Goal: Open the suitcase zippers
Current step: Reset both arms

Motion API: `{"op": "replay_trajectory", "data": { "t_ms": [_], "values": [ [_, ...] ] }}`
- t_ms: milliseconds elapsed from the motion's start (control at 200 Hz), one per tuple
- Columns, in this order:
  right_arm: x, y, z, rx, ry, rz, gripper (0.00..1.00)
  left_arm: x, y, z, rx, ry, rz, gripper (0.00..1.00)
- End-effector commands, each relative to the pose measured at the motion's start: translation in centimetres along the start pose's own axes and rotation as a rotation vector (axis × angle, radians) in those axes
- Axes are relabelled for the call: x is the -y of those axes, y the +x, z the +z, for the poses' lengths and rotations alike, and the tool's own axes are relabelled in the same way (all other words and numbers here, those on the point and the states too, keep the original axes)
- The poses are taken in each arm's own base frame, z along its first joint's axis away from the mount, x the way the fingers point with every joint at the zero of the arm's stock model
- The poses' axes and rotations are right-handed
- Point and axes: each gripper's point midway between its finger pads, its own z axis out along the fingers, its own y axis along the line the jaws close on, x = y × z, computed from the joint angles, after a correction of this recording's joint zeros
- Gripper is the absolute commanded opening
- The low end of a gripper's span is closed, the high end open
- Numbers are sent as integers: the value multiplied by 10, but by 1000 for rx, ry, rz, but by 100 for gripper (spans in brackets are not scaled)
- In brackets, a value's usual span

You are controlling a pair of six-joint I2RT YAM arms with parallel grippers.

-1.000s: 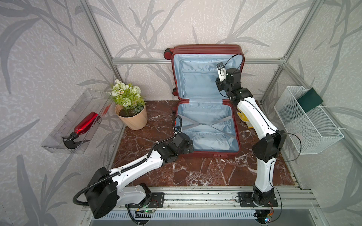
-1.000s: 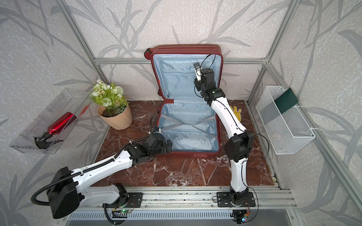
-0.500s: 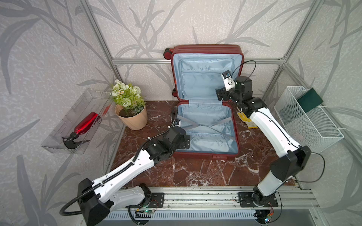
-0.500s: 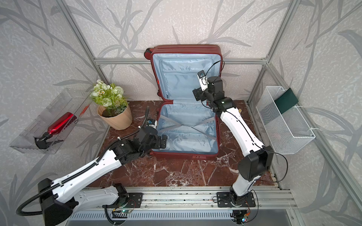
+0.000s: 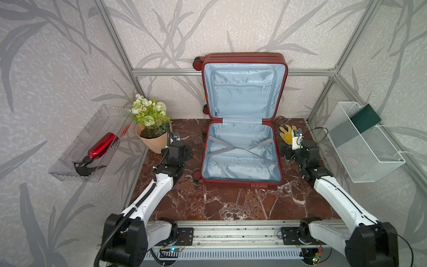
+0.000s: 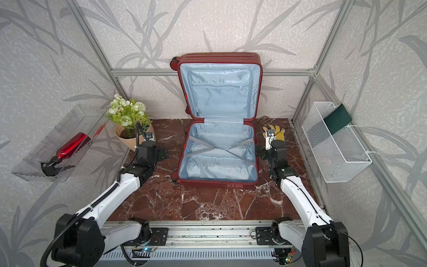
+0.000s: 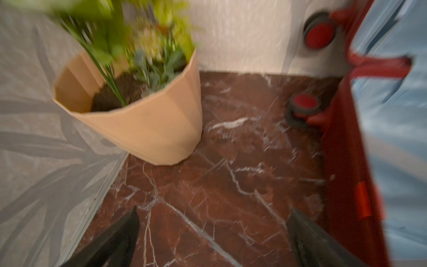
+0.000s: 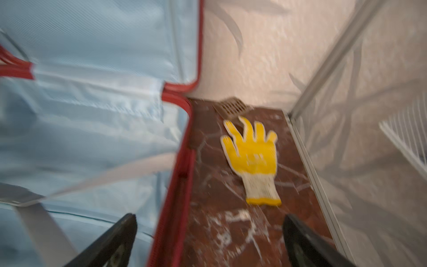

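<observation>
Suitcase (image 5: 240,159) wide open; left end effector (image 7: 211,228) and right end effector (image 8: 209,231) released

wrist views: both motion-blurred | zippers (image 8: 181,164): smeared, pulls too small to tell | glove (image 5: 285,134) at 2 o'clock of suitcase (image 5: 242,60): in both top views cuff hidden behind right arm (image 5: 308,153) | left fingers (image 7: 115,240), right fingers (image 8: 113,242): only tips, rest cut off by edge
</observation>
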Motion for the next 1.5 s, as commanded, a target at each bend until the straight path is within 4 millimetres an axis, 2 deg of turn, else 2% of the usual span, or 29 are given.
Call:
{"op": "replay_trajectory", "data": {
  "t_ms": [0,55,125,165,195,230,260,325,395,500,590,720,760,870,930,975,1494],
  "values": [
    [20,3,-7,161,57,36,99,-9,-3,19,105,46,-70,99],
    [27,21,-3,171,106,82,99,-25,16,35,60,-6,-148,99],
    [26,45,10,125,106,105,99,-28,41,52,-14,-2,-150,99],
    [20,53,17,113,78,113,99,-30,36,57,26,3,-159,99],
    [14,59,21,118,48,111,99,-23,29,55,51,48,-143,99],
    [8,56,26,156,14,90,99,-14,23,53,103,103,-93,99],
    [4,53,30,168,-2,80,99,-14,22,53,142,106,-89,99],
    [-4,62,40,27,-52,60,99,-20,35,60,173,93,-130,99],
    [-12,58,49,62,-106,51,99,-10,35,60,242,142,-112,99],
    [-21,59,49,18,-164,50,99,-3,39,64,142,151,-63,99],
    [-17,51,45,126,-145,138,99,-2,36,64,178,155,-61,99],
    [-35,73,40,222,-235,88,99,-2,38,64,160,157,-58,99],
    [-34,65,38,297,-237,100,99,-2,37,64,160,157,-60,99],
    [-39,69,52,158,-241,73,99,-2,38,64,158,157,-59,99],
    [-44,68,63,138,-210,43,99,-2,38,64,157,156,-59,99],
    [-49,66,64,137,-187,12,99,-2,38,64,158,157,-60,99],
    [-53,67,65,124,-195,-8,99,-2,37,63,162,156,-60,99]
  ]
}}
